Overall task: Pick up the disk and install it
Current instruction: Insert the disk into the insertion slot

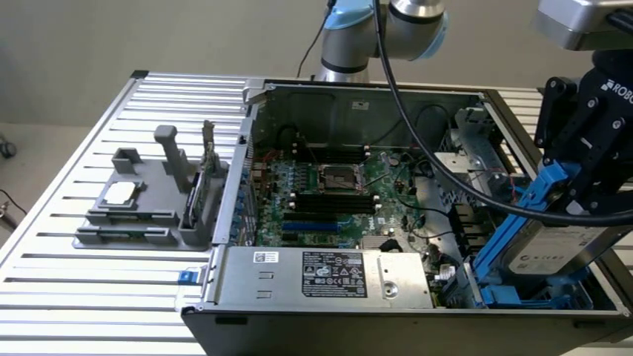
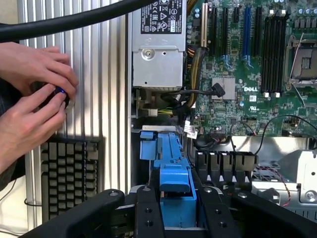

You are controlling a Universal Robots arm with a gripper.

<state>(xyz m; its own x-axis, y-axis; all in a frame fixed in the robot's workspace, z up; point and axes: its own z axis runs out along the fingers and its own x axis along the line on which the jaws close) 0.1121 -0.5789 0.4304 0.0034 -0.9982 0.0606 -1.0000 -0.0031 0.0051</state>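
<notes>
While gripper [image 2: 176,194] pinches the disk [image 1: 554,248] by its blue frame, its long axis slants down toward the bay [image 1: 499,293] just below, at the case [image 1: 346,328] corner.

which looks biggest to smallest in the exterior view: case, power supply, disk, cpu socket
1. case
2. power supply
3. disk, partly covered, so its full size is unsure
4. cpu socket
</notes>
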